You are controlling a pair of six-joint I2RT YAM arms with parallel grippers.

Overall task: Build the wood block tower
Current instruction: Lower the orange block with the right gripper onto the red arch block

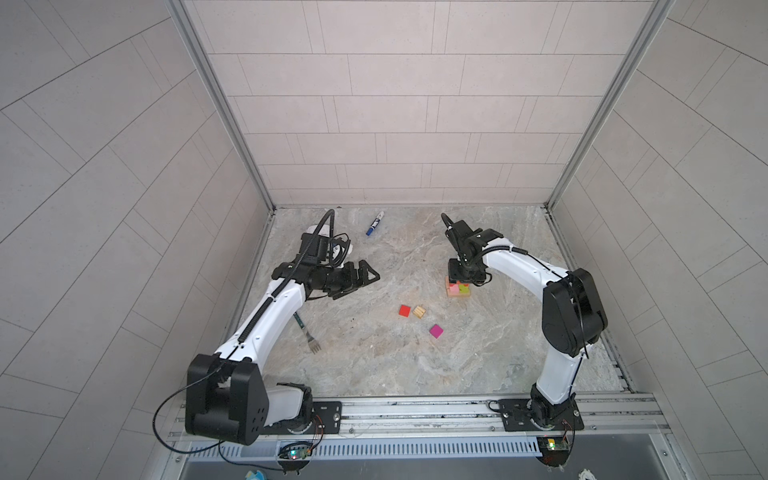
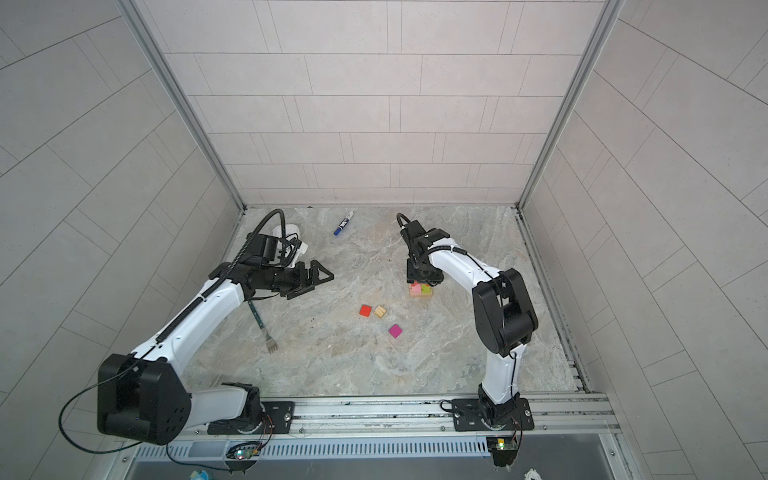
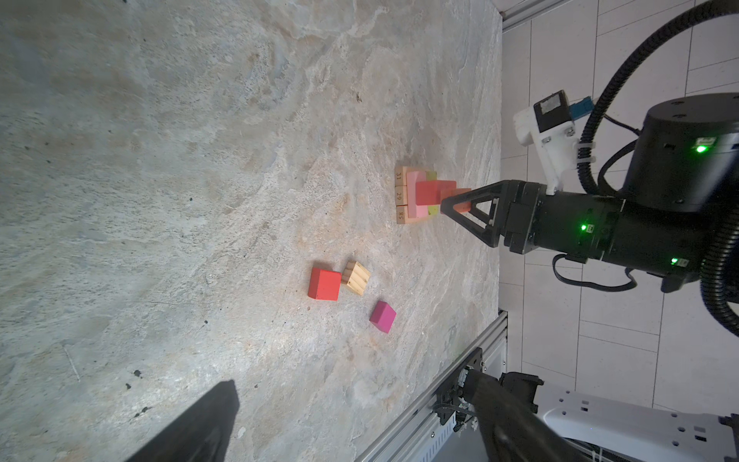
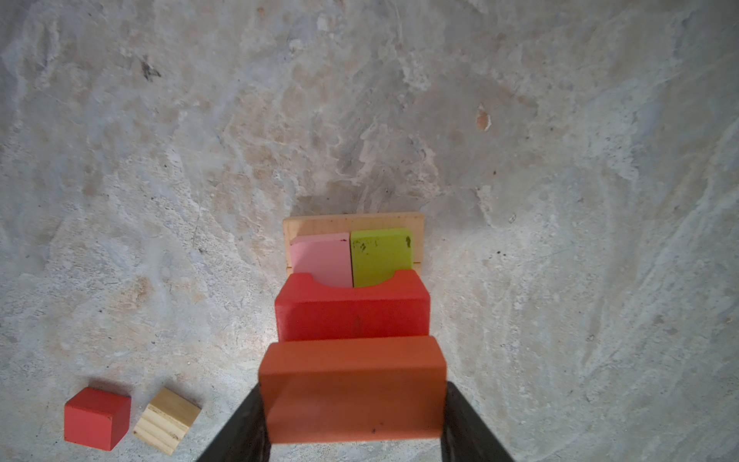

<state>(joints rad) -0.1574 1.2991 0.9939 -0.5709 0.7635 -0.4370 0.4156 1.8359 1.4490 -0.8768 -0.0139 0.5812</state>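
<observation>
**A:** What do the jaws have?

**B:** The right gripper (image 4: 354,424) is closed partway on the two ends of an orange wooden bar (image 4: 352,372). It points straight down over the tower (image 1: 458,287), which stands on the right half of the table.

**A:** Is the bar seated?

**B:** I cannot tell. It sits just above or against the red wooden arch (image 4: 352,312). That arch spans a pink bar (image 4: 320,258) and a lime bar (image 4: 380,252), which lie on plain tan bars (image 3: 401,196).

**A:** How should this step be finished?

**B:** I'd keep the bar level and parallel to the arch, centre it, and lower it slowly until it bears. Then open only slightly and lift straight up, so the fingers don't drag it off.

**A:** And further out?

**B:** The left gripper (image 1: 361,284) hovers well apart with its jaws spread wide and empty. A red cube (image 1: 404,311) and a tan cube (image 1: 419,311) lie just beside each other. A magenta cube (image 1: 436,331) lies near them, and all three are loose on the marbled table (image 1: 374,365).
</observation>
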